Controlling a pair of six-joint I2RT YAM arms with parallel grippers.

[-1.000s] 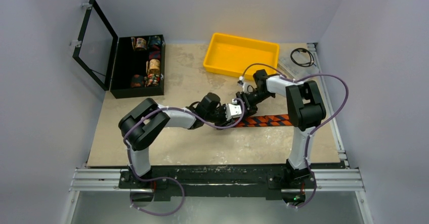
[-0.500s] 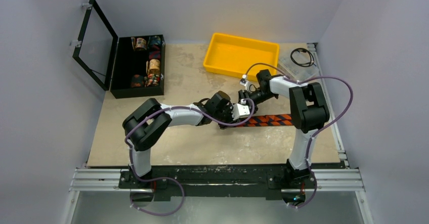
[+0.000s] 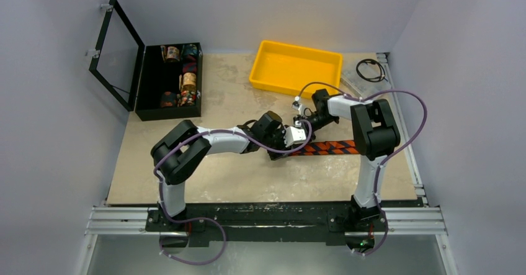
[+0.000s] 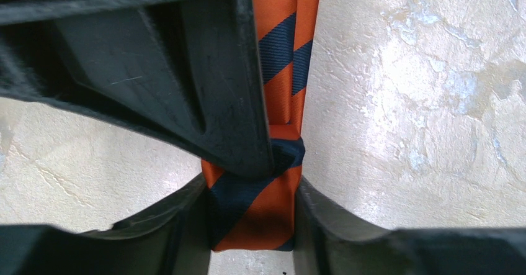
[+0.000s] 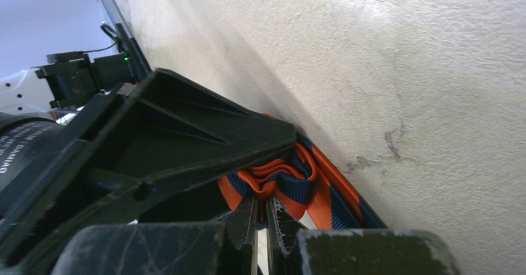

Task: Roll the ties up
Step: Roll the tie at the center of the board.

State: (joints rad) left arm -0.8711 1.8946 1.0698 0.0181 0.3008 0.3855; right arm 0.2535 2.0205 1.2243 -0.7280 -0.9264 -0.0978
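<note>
The tie (image 3: 329, 146) is laid flat on the worktop (image 3: 217, 175), right of the middle, and is run toward the right edge; orange and navy stripes are seen on it. Its left end is gathered into a small roll, and both grippers are met there.

In the left wrist view the roll is set between the left gripper's parted fingers, and the free length of the tie is stretched away from them over the pale surface.

The right gripper (image 5: 262, 216) is brought in from the far side. Its fingers (image 5: 245, 238) are drawn nearly together, with only a thin pale slit left between them. Their tips are set among the folds of the roll; whether cloth is pinched there cannot be told. In the right wrist view the roll is partly covered by a dark finger of the left gripper.

A yellow tray (image 3: 260, 76) is set at the far edge, right of the middle. A black box (image 3: 167, 113), its lid stood open, is placed at the far left corner; patterned rolls (image 3: 188, 82) are kept in it. A black cable (image 3: 370, 69) is coiled at the far right corner.
</note>
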